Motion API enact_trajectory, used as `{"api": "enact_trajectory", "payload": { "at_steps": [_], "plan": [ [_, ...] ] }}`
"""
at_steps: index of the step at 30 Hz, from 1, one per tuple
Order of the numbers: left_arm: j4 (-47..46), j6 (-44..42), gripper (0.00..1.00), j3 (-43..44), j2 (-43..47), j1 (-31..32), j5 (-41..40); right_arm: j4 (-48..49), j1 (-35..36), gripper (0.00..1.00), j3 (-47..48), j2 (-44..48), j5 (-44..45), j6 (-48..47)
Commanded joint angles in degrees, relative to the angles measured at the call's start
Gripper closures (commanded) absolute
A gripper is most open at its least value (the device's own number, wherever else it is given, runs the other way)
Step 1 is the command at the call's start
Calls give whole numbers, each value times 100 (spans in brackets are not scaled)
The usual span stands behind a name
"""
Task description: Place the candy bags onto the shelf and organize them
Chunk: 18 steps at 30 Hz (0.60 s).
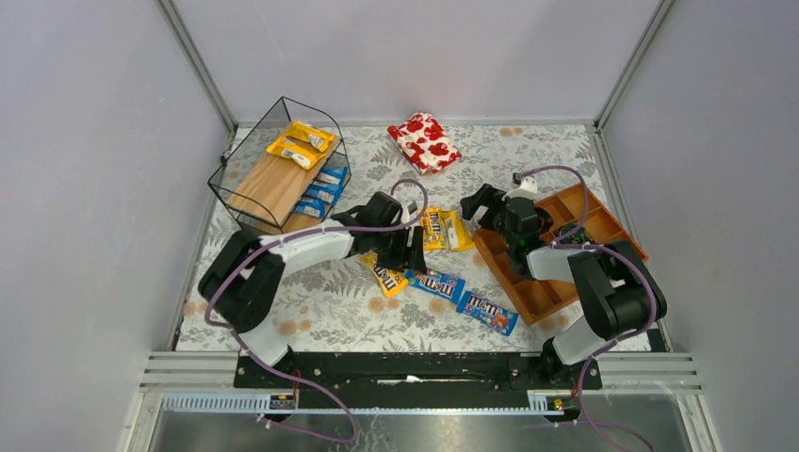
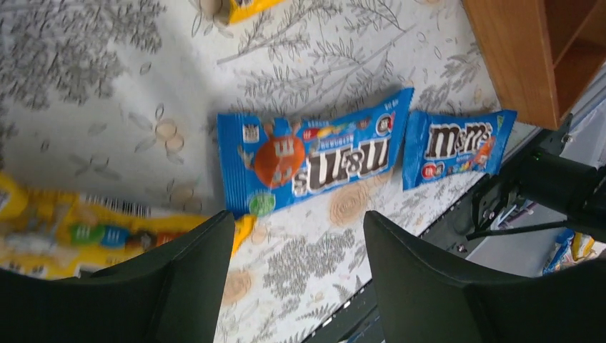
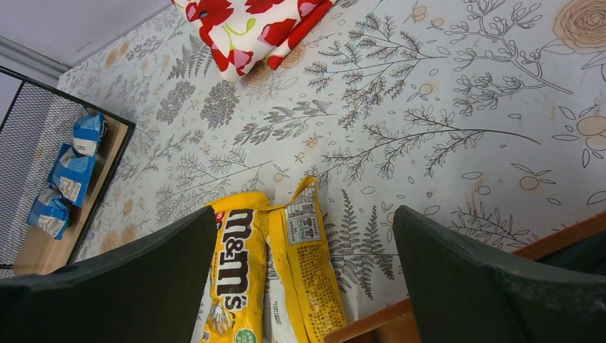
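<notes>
Both claws stand wide and empty above the flower-printed desk (image 1: 311, 311), grey walls around.
The left claw (image 2: 296, 218) hangs over blue candy bags (image 2: 311, 158); the right claw (image 3: 306, 211) hangs over yellow bags (image 3: 236, 275) beside the orange tray (image 1: 528, 282). The shelf (image 1: 273, 184) at rear left holds more bags. Both arms are bent.

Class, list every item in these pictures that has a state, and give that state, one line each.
Shelf, upright, loaded: shelved yellow bags on upper board, shelved blue bags on lower.
Left end effector, open, holding nothing.
Right end effector, open, above two loose yellow bags.
Third loose yellow bag, flat on table.
Two loose blue bags, flat on table.
Floral pouch, lying on table, untouched.
</notes>
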<state>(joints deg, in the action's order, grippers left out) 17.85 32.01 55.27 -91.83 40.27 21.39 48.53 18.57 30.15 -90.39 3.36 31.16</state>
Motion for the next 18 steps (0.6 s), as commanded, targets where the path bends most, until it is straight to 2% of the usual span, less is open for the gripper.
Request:
{"api": "enact_trajectory", "payload": {
  "at_steps": [1,8,13,18],
  "plan": [
    [-258,-236,30,591,-662,-53,443,125,-38,0,165,31,-63,-21],
    [-39,-477,29,830,-1028,-254,-180,133,-42,0,160,54,-72,-26],
    [-247,-323,29,661,-1278,-288,593,139,-40,0,183,47,-107,-14],
    [-584,-90,29,359,-1298,-399,806,148,-42,0,168,65,-107,-8]
  ]
}}
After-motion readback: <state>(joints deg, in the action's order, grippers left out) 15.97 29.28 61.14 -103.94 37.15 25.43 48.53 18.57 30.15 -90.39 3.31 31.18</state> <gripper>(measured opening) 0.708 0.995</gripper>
